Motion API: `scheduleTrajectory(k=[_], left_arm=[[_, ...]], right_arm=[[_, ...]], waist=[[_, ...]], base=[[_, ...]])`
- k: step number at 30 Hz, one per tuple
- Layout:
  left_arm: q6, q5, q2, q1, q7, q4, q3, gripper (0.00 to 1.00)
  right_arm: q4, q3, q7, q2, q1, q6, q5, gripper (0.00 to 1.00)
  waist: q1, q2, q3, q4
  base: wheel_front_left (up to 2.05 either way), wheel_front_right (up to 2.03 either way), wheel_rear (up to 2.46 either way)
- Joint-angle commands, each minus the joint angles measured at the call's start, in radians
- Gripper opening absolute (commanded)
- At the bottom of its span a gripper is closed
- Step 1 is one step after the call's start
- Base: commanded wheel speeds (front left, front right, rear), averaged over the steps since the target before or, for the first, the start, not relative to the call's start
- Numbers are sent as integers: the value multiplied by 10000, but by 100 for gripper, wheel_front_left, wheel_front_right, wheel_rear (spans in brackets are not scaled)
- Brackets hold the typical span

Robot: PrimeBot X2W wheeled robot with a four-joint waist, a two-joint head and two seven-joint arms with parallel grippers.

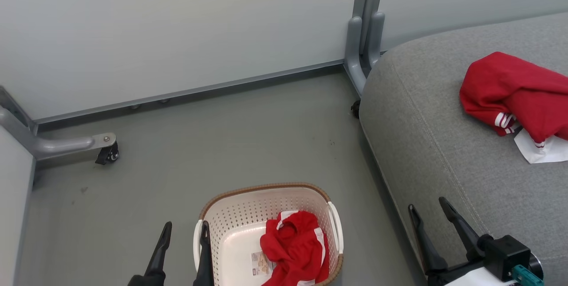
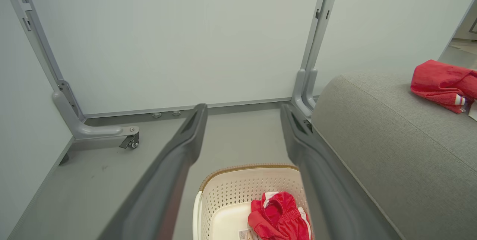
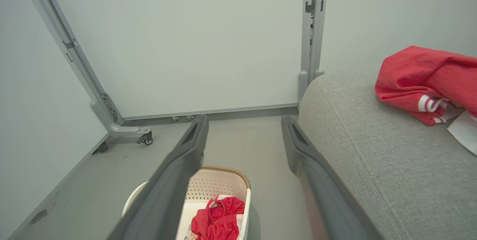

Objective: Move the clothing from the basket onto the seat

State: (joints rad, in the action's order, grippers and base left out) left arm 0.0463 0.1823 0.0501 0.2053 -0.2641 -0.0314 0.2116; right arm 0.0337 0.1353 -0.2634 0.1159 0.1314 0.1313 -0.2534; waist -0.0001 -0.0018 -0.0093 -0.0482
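On the far left, one grey frame leg with one small black wheel stands on the grey floor, below a pale wall panel.

I count two pincers, one basket, one seat and two pieces of red clothing.

The left pincer comes up from the bottom edge. Its two dark fingers point up and stand apart, so it is open and holds nothing. Its right finger crosses in front of the basket's left white handle. I cannot tell if they touch.

The basket sits on the floor, near the seat. The first red piece lies crumpled in the right half of the basket and shows white stripes. One small label lies on the basket's bottom just left of it.

The big grey seat is on the right side. The right pincer is low, over the seat's near edge. Its two fingers lean up and to the left with a gap between them, so it is open too and carries nothing.

The second red piece lies on top of the seat at the far right, well apart from the right pincer. A white bit sticks out at its lower edge.
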Motion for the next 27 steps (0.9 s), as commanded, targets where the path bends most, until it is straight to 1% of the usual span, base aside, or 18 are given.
scheduleTrajectory(k=[1, 4, 8, 12, 17, 23, 27], left_arm=[[-62, -82, 6, -247, -5, -28, 44, 100], [-113, -187, 6, -530, -5, -58, 192, 100], [-238, -353, 7, -1251, -5, -238, 401, 100], [-463, -461, 12, -2215, -5, -702, 692, 100], [-850, -964, 18, -3631, -5, -1687, 1101, 100], [-1286, -1657, 21, -5484, -5, -3086, 1688, 100], [-1478, -2256, 224, -6741, -5, -4184, 2308, 100]], right_arm=[[-60, -31, -18, 63, -140, -10, 1, 100], [-165, 9, -18, 128, -346, -10, 20, 100], [-352, -45, -18, 224, -887, -10, 19, 100], [-594, -204, -18, 302, -1562, -10, 0, 100], [-908, -393, -18, 383, -2454, -10, 11, 100], [-1255, -625, -18, 415, -3380, -10, 99, 100], [-1363, -473, -18, 513, -3989, -10, 258, 100]], waist=[[1, 18, 231, -6], [1, 18, 782, -25], [1, 18, 1907, -13], [1, 18, 3133, 7], [1, 18, 4721, -26], [1, 18, 6237, -16], [1, 18, 7077, -154]], base=[[0, 0, 0], [0, 0, 0], [0, 0, 0], [0, 0, 0], [0, 0, 0], [0, 0, 0], [0, 0, 0]])
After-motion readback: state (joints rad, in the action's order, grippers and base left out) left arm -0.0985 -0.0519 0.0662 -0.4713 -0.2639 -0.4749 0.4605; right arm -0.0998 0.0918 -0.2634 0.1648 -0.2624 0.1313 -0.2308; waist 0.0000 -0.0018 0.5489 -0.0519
